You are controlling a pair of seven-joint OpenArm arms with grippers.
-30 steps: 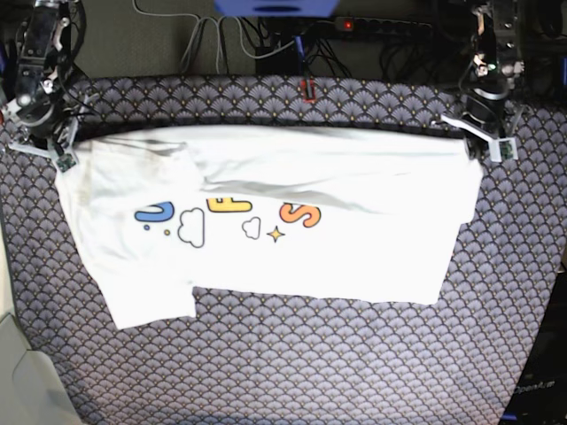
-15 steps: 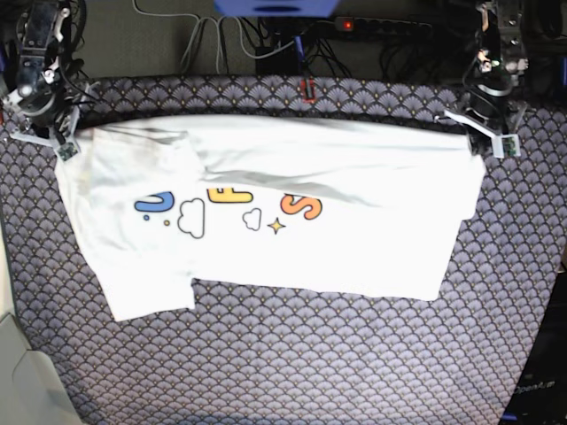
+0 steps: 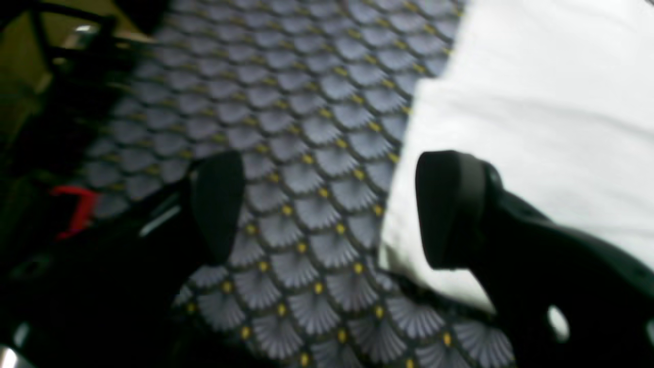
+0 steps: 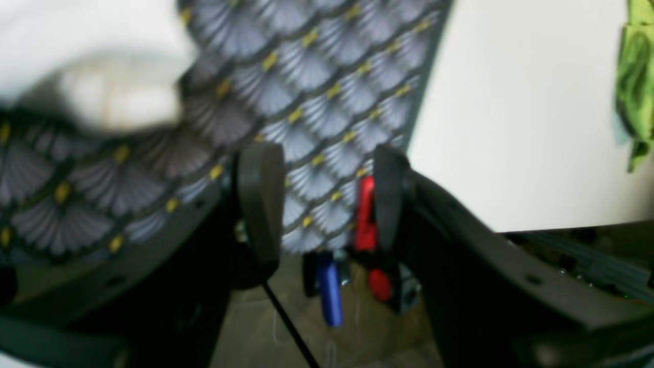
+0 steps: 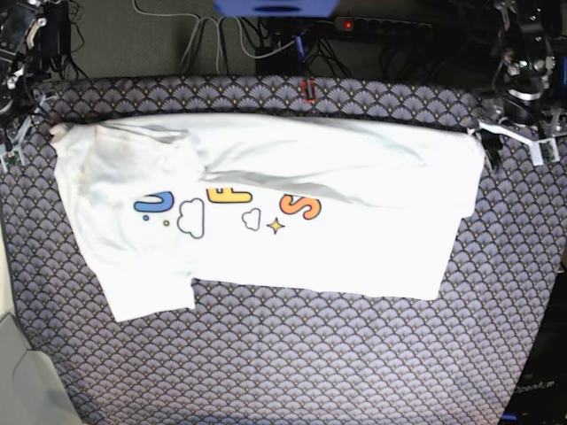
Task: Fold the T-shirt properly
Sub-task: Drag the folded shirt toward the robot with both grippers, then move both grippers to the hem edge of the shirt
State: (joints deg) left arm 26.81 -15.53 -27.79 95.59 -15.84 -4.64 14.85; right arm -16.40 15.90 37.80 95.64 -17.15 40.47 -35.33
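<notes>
Near edge of the table (image 5: 292, 372) is bare scale-pattern cloth, grey-purple with yellow dots. A pale flat surface (image 5: 22, 372) sits off the table at 8 o'clock.

Past that, mid-table, the T-shirt (image 5: 354, 239) lies flat, spread wide from 9 o'clock to 3 o'clock. Its far part is folded toward me, so the white back covers the top of the print. Only the lower halves of the letters (image 5: 226, 205) show: blue, yellow, orange, plus clouds and a star. One sleeve (image 5: 146, 283) sticks out toward 7 o'clock. Some creases along the fold line.

My left gripper (image 5: 516, 143) is at 2 o'clock, just off the shirt's corner. In the left wrist view my left gripper (image 3: 327, 209) has its fingers (image 3: 219, 204) spread wide, nothing between them but table pattern; the shirt edge (image 3: 536, 102) lies beside one finger, and I can't say for sure whether it touches.

My right gripper (image 5: 16, 133) is at 10 o'clock, by the shirt's other far corner, partly cut off by the frame edge. The right wrist view is blurry: my right gripper (image 4: 327, 204) has its fingers (image 4: 260, 199) apart, holding nothing. A bit of white shirt (image 4: 102, 76) shows at upper left, clear of them.

Farthest, behind the table at 12 o'clock: cables (image 5: 221, 35), a power strip (image 5: 381, 27) with a red light, and a blue object (image 5: 275, 7).
</notes>
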